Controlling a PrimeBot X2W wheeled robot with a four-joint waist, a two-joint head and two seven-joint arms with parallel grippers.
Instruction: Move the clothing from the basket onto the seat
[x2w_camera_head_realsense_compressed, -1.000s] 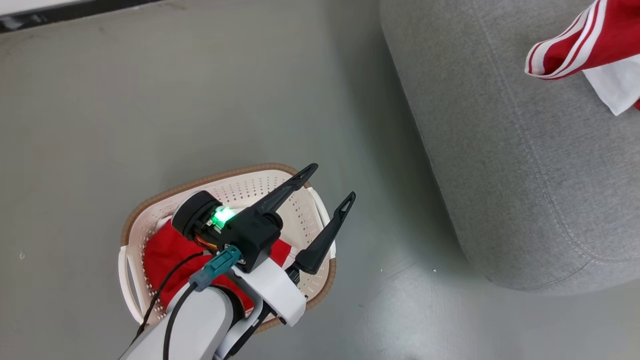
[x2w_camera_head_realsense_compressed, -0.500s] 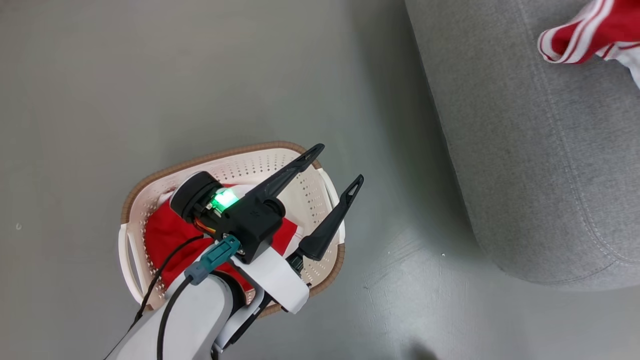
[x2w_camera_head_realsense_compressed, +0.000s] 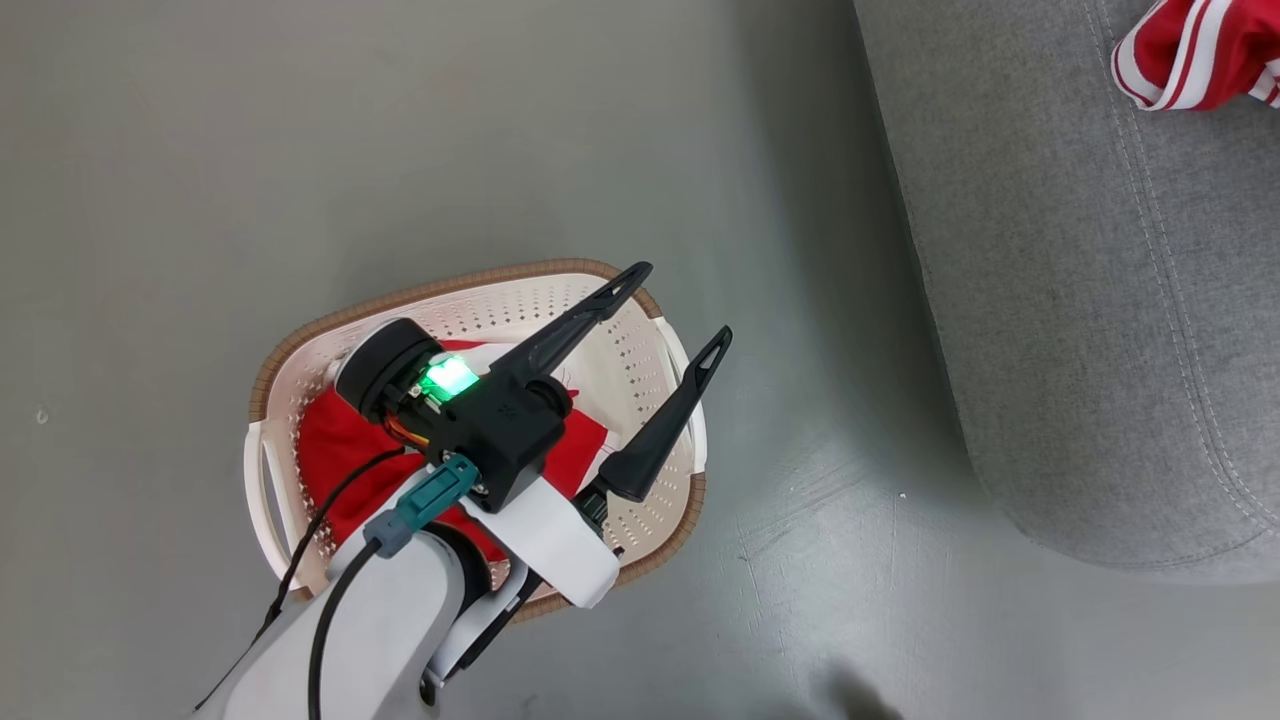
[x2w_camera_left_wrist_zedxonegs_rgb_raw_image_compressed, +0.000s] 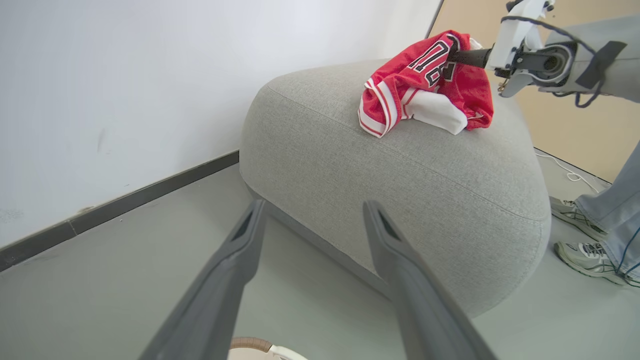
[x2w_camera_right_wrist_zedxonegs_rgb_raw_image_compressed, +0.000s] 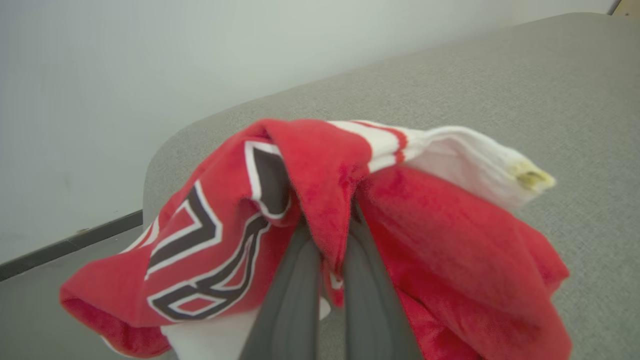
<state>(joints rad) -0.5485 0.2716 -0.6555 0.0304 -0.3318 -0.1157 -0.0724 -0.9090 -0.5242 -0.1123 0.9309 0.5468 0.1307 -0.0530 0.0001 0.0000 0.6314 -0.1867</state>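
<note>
So, right gripper (x2w_camera_right_wrist_zedxonegs_rgb_raw_image_compressed: 327, 232) is pinched shut on the jersey (x2w_camera_right_wrist_zedxonegs_rgb_raw_image_compressed: 215, 215), which sags onto the seat (x2w_camera_right_wrist_zedxonegs_rgb_raw_image_compressed: 500, 75), presumably for dropping. Left gripper (x2w_camera_head_realsense_compressed: 681, 302) hangs wide open, empty, above the basket (x2w_camera_head_realsense_compressed: 450, 286), shorts (x2w_camera_head_realsense_compressed: 335, 455) inside, likely its next grab.

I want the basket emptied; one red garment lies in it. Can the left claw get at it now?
Probably yes: the left claw is open and empty over the basket, and nothing covers the red garment. Its fingers point toward the sofa, so it must tilt down.

red jersey (x2w_camera_left_wrist_zedxonegs_rgb_raw_image_compressed: 424, 75), black-white digits, maybe 18
</note>
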